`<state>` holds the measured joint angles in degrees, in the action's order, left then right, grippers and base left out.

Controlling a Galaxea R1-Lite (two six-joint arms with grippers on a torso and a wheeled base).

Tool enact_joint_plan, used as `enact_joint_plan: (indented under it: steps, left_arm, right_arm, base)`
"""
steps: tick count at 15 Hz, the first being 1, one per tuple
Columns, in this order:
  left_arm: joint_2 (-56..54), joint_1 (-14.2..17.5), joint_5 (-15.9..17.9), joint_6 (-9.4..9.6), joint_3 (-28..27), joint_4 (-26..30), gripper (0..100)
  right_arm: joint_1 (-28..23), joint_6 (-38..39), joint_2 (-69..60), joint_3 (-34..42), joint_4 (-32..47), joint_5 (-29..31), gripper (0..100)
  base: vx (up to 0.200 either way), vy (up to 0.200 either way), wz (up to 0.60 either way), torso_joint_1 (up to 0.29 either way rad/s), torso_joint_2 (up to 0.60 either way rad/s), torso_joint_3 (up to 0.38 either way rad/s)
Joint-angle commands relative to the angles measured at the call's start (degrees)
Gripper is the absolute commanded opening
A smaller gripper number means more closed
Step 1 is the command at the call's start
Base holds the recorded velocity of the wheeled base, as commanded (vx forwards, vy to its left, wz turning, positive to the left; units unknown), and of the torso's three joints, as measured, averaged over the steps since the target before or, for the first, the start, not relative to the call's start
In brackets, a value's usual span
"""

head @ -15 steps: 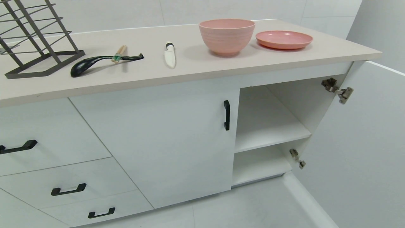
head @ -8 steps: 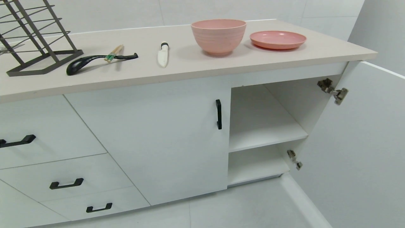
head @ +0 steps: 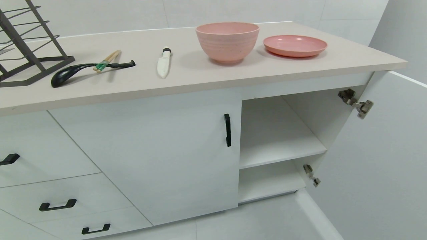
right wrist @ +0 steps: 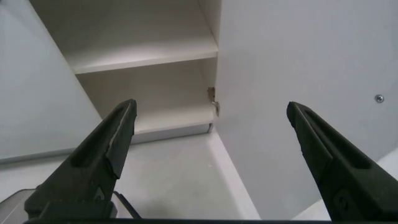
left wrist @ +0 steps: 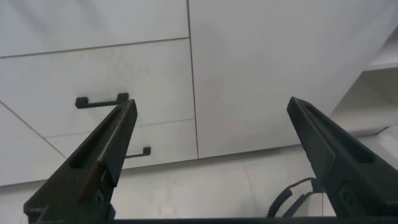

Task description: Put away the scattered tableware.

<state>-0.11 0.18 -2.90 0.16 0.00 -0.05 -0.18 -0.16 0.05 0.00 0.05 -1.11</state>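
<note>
On the beige countertop (head: 300,68) stand a pink bowl (head: 227,41) and, to its right, a flat pink plate (head: 295,45). Left of the bowl lies a white knife (head: 163,62) with a black band. Further left a black ladle (head: 87,69) rests with wooden chopsticks (head: 106,61) across its handle. My left gripper (left wrist: 211,109) hangs open, low before the drawers (left wrist: 118,87). My right gripper (right wrist: 211,111) is open too, low in front of the open cabinet's shelves (right wrist: 143,56).
A black wire rack (head: 23,50) stands at the counter's far left. The right cabinet door (head: 383,160) swings wide open toward me, showing two bare shelves (head: 277,140). The middle door (head: 227,130) is closed; drawers (head: 56,205) with black handles sit at left.
The whole head view has shifted: everything has slid left and slightly down, so the camera moved. The tableware keeps its places on the counter.
</note>
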Motion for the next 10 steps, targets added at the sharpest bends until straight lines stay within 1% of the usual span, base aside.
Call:
enact_joint_plan:
  steps: [1, 5, 6, 8, 10]
  left_arm:
    - [0.1, 0.1, 0.0, 0.02, 0.0, 0.0, 100]
    - [0.1, 0.1, 0.0, 0.11, 0.0, 0.0, 100]
    - [0.1, 0.1, 0.0, 0.11, 0.0, 0.0, 100]
    - [0.1, 0.1, 0.0, 0.11, 0.0, 0.0, 100]
    - [0.1, 0.1, 0.0, 0.11, 0.0, 0.0, 100]
  right_arm:
    - [0.0, 0.0, 0.0, 0.0, 0.0, 0.0, 100]
    - [0.0, 0.0, 0.0, 0.0, 0.0, 0.0, 100]
    - [0.0, 0.1, 0.0, 0.0, 0.0, 0.0, 100]
    - [0.0, 0.1, 0.0, 0.0, 0.0, 0.1, 100]
    - [0.0, 0.1, 0.0, 0.0, 0.0, 0.1, 100]
  base:
    - [0.000, 0.000, 0.00, 0.000, 0.00, 0.000]
    - [0.000, 0.000, 0.00, 0.000, 0.00, 0.000]
    - [0.000, 0.000, 0.00, 0.110, -0.16, -0.036]
    - [0.000, 0.000, 0.00, 0.188, -0.09, -0.066]
    - [0.000, 0.000, 0.00, 0.254, -0.08, -0.154]
